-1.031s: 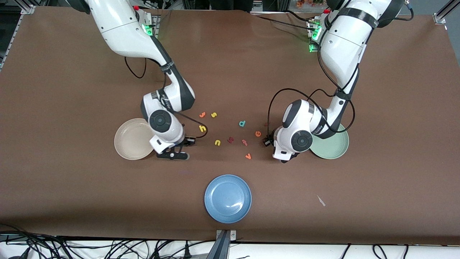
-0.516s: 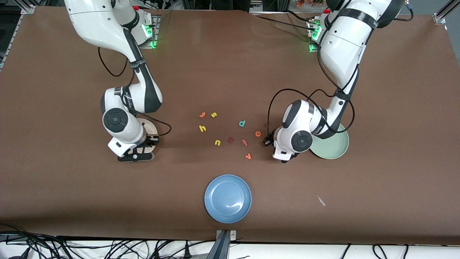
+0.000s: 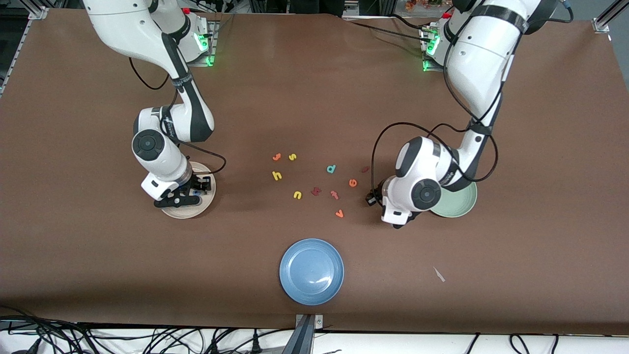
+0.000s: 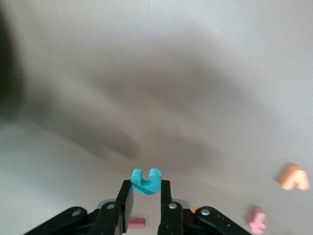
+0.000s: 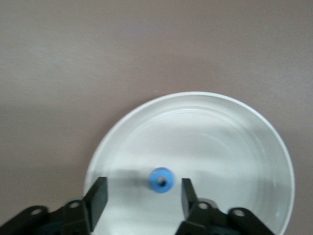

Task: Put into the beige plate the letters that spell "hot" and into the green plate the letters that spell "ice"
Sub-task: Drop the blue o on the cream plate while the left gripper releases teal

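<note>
My right gripper (image 5: 143,182) hangs open over the beige plate (image 3: 189,211). The blue "o" (image 5: 161,180) shows loose between its fingers against the plate's floor (image 5: 220,142). My left gripper (image 4: 146,185) is shut on the teal "c" (image 4: 146,180), over the table beside the green plate (image 3: 464,201). On the table between the plates lie the yellow "h" (image 3: 276,175), an orange "t" (image 3: 276,157), the orange "e" (image 3: 353,183) and the dark red "i" (image 3: 364,169).
Other letters are scattered mid-table: yellow "s" (image 3: 293,157), yellow "n" (image 3: 297,195), teal "d" (image 3: 331,169), a dark red letter (image 3: 316,191), a pinkish "t" (image 3: 334,194), orange "v" (image 3: 339,214). A blue plate (image 3: 311,271) sits nearer the front camera.
My right arm swung from beside the beige plate to over it and opened, letting go of the blue "o". My left gripper closed on the teal "c" and shifted toward the green plate.
</note>
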`<state>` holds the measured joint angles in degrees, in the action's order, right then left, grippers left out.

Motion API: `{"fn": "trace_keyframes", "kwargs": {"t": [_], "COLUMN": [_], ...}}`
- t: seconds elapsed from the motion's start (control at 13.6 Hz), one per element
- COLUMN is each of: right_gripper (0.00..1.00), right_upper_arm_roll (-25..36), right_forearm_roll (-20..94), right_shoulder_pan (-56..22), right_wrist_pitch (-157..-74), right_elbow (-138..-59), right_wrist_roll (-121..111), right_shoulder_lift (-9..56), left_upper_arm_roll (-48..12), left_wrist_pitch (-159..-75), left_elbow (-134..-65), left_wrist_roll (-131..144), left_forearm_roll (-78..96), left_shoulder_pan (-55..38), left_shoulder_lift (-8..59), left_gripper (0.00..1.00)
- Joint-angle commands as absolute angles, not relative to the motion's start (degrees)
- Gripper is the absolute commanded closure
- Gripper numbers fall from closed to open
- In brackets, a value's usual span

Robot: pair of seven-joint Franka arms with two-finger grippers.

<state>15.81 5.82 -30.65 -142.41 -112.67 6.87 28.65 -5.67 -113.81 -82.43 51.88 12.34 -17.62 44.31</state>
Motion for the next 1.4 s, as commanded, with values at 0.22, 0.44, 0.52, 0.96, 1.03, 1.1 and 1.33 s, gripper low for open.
{"fn": "trace_keyframes", "kwargs": {"t": [0.22, 0.44, 0.52, 0.96, 1.03, 1.1, 1.33], "right_gripper": [0.0, 0.0, 0.0, 0.0, 0.0, 0.0, 0.0], "right_upper_arm_roll": [9.5, 6.25, 5.72, 1.23, 1.23, 1.23, 1.23], "right_forearm_roll": [6.77, 6.42, 6.33, 6.07, 5.8, 5.8, 5.8], "right_shoulder_pan": [-31.38, -31.38, -31.38, -32.6, -33.91, -34.62, -35.68], "right_wrist_pitch": [-140.01, -139.92, -139.92, -140.01, -140.27, -140.27, -140.19], "right_elbow": [-108.46, -106.45, -106.09, -101.52, -101.25, -100.81, -99.23], "right_wrist_roll": [18.18, 14.43, 12.15, 8.26, 8.44, 8.44, 8.35], "right_shoulder_lift": [29.61, 31.19, 31.46, 35.76, 36.55, 37.35, 38.67], "left_upper_arm_roll": [-5.27, -5.36, -5.36, -5.36, -5.36, -5.36, -5.54], "left_wrist_pitch": [-102.14, -99.85, -99.84, -100.11, -99.85, -99.5, -98.53], "left_elbow": [-83.14, -84.28, -84.64, -84.9, -84.9, -84.82, -84.73], "left_wrist_roll": [32.46, 26.56, 25.85, 16.03, 14.26, 13.63, 13.62], "left_forearm_roll": [11.18, 3.71, 3.52, 4.13, 4.13, 4.13, 4.13], "left_shoulder_pan": [-8.8, -6.86, -6.33, -1.76, -1.76, -1.58, -1.67], "left_shoulder_lift": [39.81, 40.69, 41.91, 46.58, 46.41, 46.06, 45.79], "left_gripper": [0.92, 0.92, 0.92, 0.88, 0.77, 0.37, 0.0]}}
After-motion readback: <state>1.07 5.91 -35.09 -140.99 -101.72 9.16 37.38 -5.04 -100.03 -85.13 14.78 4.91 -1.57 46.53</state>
